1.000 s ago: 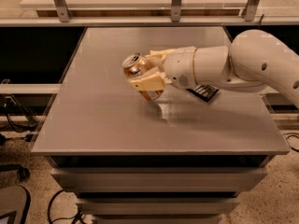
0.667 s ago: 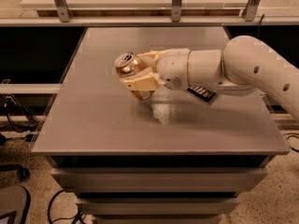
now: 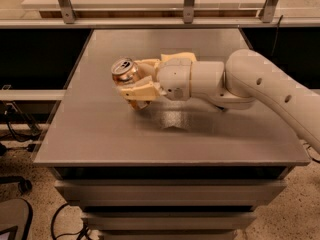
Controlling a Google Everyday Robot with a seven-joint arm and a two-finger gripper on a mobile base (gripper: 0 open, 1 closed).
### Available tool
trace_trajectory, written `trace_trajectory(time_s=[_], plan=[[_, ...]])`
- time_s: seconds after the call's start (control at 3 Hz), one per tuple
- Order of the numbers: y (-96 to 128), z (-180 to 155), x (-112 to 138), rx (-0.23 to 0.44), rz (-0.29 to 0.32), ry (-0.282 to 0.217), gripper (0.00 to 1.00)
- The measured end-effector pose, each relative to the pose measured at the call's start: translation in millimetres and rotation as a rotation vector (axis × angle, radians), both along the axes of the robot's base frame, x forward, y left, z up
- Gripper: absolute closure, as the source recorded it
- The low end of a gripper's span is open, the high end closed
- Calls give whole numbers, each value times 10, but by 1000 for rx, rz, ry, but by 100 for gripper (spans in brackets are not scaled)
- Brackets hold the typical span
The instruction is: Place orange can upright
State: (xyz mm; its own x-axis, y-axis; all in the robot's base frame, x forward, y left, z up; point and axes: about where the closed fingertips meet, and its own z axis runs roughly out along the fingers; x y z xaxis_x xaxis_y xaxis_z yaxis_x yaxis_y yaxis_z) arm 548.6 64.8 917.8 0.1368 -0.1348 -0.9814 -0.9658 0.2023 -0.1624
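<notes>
The orange can [image 3: 125, 72] is a shiny copper-orange drink can with a silver rim and pull-tab top. It is tilted, its top facing up and to the left, held above the grey table [image 3: 100, 134]. My gripper [image 3: 135, 80] is shut on the orange can, with cream-coloured fingers [image 3: 139, 90] on either side of the can's body. The white arm [image 3: 260, 84] reaches in from the right. The lower part of the can is hidden by the fingers.
A pale yellow sponge block [image 3: 177, 57] lies on the table behind the wrist, partly hidden. A shelf with metal posts [image 3: 189, 1] stands at the table's far edge. Cables lie on the floor at left.
The arm has carried the can to the left and a little toward the front of the table. The black ribbed rectangle seen earlier behind the arm is now hidden.
</notes>
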Motion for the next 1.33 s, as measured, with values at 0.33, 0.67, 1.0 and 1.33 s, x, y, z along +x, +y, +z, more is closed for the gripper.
trace_trajectory(time_s=[0.33, 0.67, 1.0, 1.33], plan=[[53, -24, -22, 24, 15, 0, 100], [87, -49, -35, 43, 21, 1, 100], [113, -67, -50, 62, 15, 0, 100], [142, -67, -76, 86, 7, -7, 100]])
